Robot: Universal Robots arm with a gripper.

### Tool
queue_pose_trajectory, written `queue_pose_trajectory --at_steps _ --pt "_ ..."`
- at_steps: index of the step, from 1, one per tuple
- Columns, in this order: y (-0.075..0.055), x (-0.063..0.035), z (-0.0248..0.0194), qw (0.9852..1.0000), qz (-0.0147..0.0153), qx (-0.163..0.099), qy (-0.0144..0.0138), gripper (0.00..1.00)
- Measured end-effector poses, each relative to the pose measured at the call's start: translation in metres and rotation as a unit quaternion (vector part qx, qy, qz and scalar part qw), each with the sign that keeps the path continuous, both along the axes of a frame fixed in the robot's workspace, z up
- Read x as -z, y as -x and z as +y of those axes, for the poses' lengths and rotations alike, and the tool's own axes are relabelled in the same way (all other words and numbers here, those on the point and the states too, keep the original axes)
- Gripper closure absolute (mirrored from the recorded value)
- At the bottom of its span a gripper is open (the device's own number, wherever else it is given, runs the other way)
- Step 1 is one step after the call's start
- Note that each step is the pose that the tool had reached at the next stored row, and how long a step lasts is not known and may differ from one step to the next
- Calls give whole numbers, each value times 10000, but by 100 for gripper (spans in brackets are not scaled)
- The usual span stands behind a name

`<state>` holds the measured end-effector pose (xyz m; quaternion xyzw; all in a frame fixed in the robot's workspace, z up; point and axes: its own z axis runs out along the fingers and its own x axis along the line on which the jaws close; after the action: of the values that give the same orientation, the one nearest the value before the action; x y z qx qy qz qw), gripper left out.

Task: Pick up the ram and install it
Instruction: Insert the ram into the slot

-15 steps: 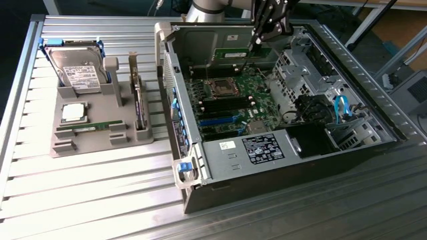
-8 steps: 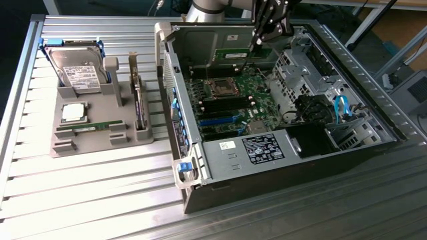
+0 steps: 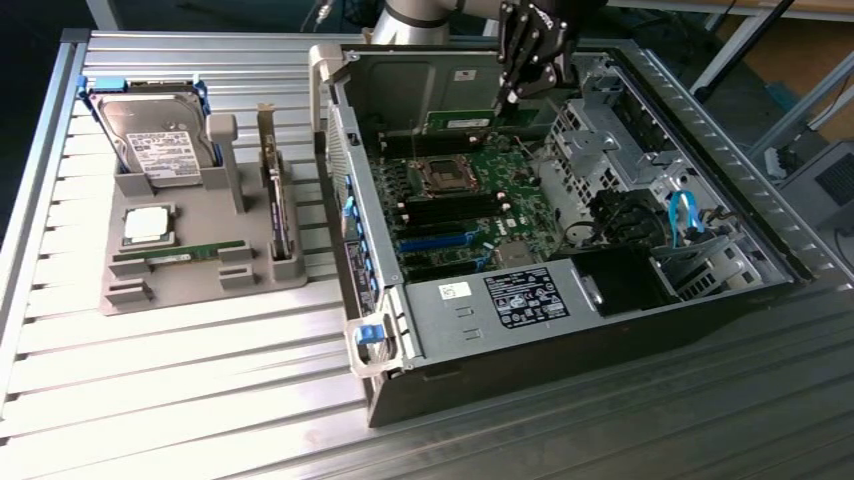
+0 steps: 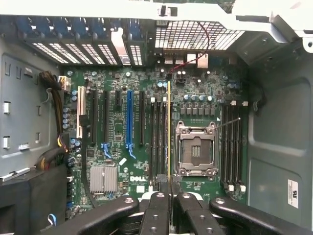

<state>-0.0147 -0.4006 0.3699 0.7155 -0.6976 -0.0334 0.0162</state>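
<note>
Slatted aluminium table point(image 3: 160, 400) carries an open black desktop computer case point(image 3: 601, 350) beside a grey plastic parts holder point(image 3: 200, 285). Inside the case hangs the black robot gripper point(image 3: 513, 97), its fingers pinched nearly together on the ram point(image 3: 465, 122), a slim green circuit-board stick. The stick is held on edge over the green motherboard point(image 4: 122, 142), in line with black memory slots point(image 4: 157, 142) beside the silver processor socket point(image 4: 195, 152).
</note>
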Motion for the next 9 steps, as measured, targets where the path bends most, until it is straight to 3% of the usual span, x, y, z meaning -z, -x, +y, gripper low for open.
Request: queue_pose_trajectory --at_steps 9 --pt "0 168 0 10000 0 0 0 88"
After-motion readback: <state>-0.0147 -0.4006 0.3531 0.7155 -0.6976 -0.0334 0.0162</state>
